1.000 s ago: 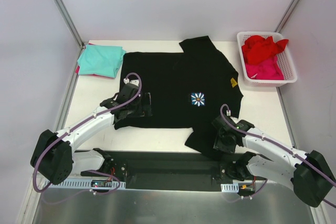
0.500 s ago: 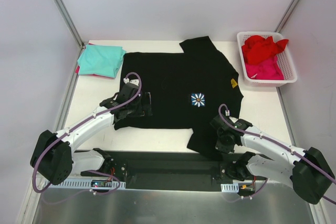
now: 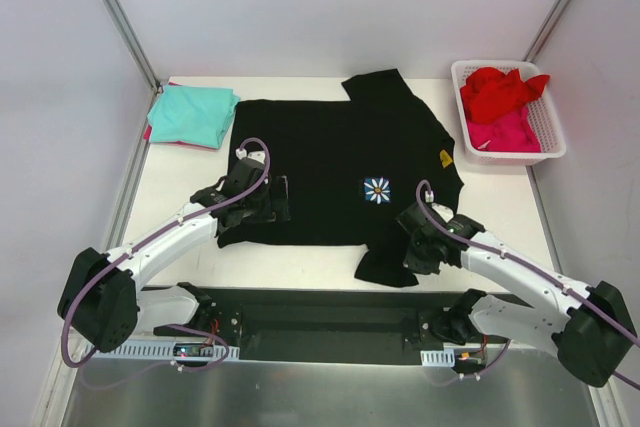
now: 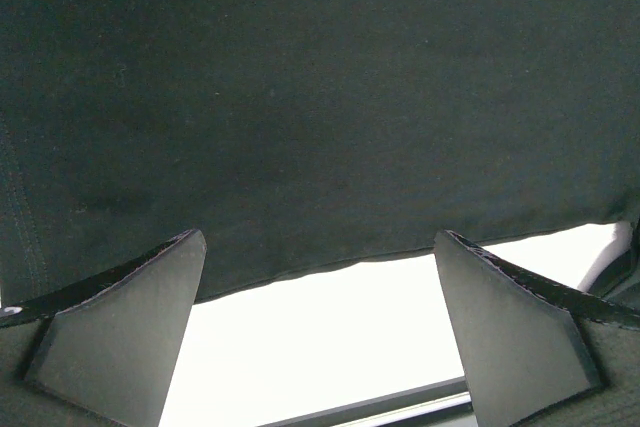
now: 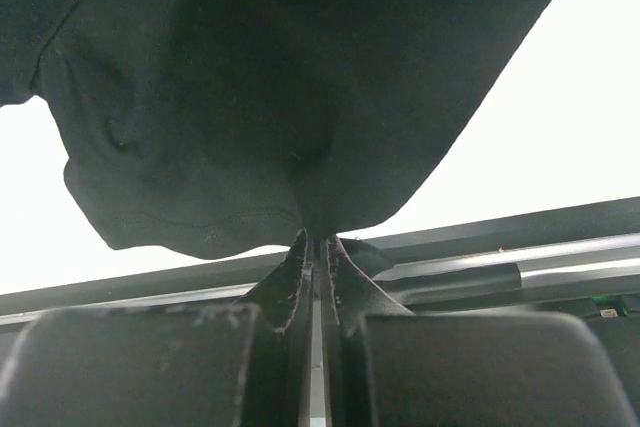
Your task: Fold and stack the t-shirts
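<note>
Clamped tight, the jaws of the right gripper (image 5: 315, 242) are seen pinched on the near right corner of the black t-shirt (image 3: 330, 162), and the cloth is gathered to a point where the fingertips meet. Over on the other side, the jaws of the left gripper (image 4: 320, 247) are held spread wide with nothing caught between them, poised over the shirt's near left hem, and a strip of bright surface is glimpsed between the two fingers. Now to the wider scene: the white table (image 3: 500, 207) is taken up mostly by that black t-shirt, which is laid out flat across the middle, print side up, with one sleeve stretched toward the far edge and its near right corner bunched at the closed gripper. At the far right corner the white slotted basket (image 3: 548, 142) is set, well apart from both arms. At the far left corner the teal t-shirt (image 3: 192, 112) is seen folded, just beside the black shirt's far left hem corner, with a thin pink edge shown beneath it. Inside the basket, the red t-shirt (image 3: 500, 92) is piled crumpled at the far end and spilled over the rim, and the pink t-shirt (image 3: 505, 132) is tucked at the near end. On the black shirt a small white-and-blue flower print (image 3: 377, 189) is picked out, and a tiny yellow mark (image 3: 444, 157) is spotted at the collar.
</note>
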Robot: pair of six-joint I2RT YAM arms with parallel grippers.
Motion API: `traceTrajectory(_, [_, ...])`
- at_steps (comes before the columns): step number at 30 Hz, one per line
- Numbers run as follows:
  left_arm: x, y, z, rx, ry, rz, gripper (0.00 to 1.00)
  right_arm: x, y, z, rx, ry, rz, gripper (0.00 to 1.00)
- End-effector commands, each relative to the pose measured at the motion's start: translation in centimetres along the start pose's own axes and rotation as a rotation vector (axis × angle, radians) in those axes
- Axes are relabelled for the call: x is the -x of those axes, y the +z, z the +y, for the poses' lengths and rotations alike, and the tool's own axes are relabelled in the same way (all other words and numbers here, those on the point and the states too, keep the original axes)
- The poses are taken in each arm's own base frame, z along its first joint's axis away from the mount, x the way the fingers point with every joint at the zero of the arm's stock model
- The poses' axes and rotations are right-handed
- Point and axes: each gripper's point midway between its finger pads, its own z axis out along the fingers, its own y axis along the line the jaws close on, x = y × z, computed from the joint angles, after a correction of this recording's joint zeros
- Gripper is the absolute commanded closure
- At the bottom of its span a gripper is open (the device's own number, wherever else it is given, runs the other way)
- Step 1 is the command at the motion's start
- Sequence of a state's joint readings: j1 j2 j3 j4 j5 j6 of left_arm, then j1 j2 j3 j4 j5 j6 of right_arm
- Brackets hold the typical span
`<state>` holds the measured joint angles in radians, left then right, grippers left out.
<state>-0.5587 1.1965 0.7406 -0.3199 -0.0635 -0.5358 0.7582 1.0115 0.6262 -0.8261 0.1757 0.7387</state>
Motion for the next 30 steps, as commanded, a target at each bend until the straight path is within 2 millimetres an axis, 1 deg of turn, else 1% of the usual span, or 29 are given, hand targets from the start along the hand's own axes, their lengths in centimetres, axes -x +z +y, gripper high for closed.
traceTrajectory(1, [1.2, -0.9, -1.3, -0.029, -0.003, -0.033, 0.01, 1.2, -0.1, 0.4, -0.038, -0.035, -0.025, 0.99])
traceTrajectory(4, [1.3, -1.0, -1.3, -0.031, -0.004, -0.039, 0.01, 1.5, 0.6, 1.0, -0.043, -0.051, -0.026, 0.99])
traceTrajectory(5, [1.2, -1.1, -1.2, -0.029, -0.002, -0.040, 0.01, 1.5, 1.1, 1.0, -0.057, -0.064, -0.021, 0.97])
traceTrajectory(6, [1.3, -1.1, -1.2, -0.030, -0.002, -0.043, 0.01, 1.6, 1.2, 1.0, -0.063, -0.073, -0.023, 0.86])
traceTrajectory(8, [1.2, -1.2, -1.1, -0.026, -0.002, -0.042, 0.01, 2.1, 1.3, 1.2, -0.079, -0.087, -0.033, 0.76])
traceTrajectory(9, [1.1, -1.2, -1.1, -0.026, 0.000, -0.042, 0.01, 2.2, 1.3, 1.3, -0.078, -0.096, -0.037, 0.68])
traceTrajectory(11, [1.2, -1.3, -1.0, -0.025, -0.001, -0.044, 0.01, 2.6, 0.8, 1.5, -0.081, -0.100, -0.046, 0.66])
traceTrajectory(12, [1.2, -1.3, -1.0, -0.025, -0.001, -0.044, 0.01, 2.7, 0.5, 1.4, -0.081, -0.104, -0.048, 0.63])
traceTrajectory(15, [1.2, -1.3, -1.1, -0.027, -0.004, -0.045, 0.01, 3.1, -0.4, 1.2, -0.086, -0.104, -0.063, 0.61])
traceTrajectory(19, [1.3, -1.3, -1.1, -0.029, -0.006, -0.045, 0.01, 2.9, -1.4, 0.6, -0.085, -0.099, -0.065, 0.59])
traceTrajectory(20, [1.2, -1.4, -1.1, -0.030, -0.003, -0.045, 0.01, 2.6, -1.6, 0.1, -0.097, -0.102, -0.057, 0.59])
traceTrajectory(25, [1.0, -1.3, -1.2, -0.030, -0.006, -0.040, 0.01, 1.8, -2.3, -1.1, -0.101, -0.102, -0.059, 0.59])
traceTrajectory(30, [1.0, -1.1, -1.2, -0.028, -0.007, -0.036, 0.01, 0.9, -2.5, -1.5, -0.104, -0.104, -0.036, 0.59])
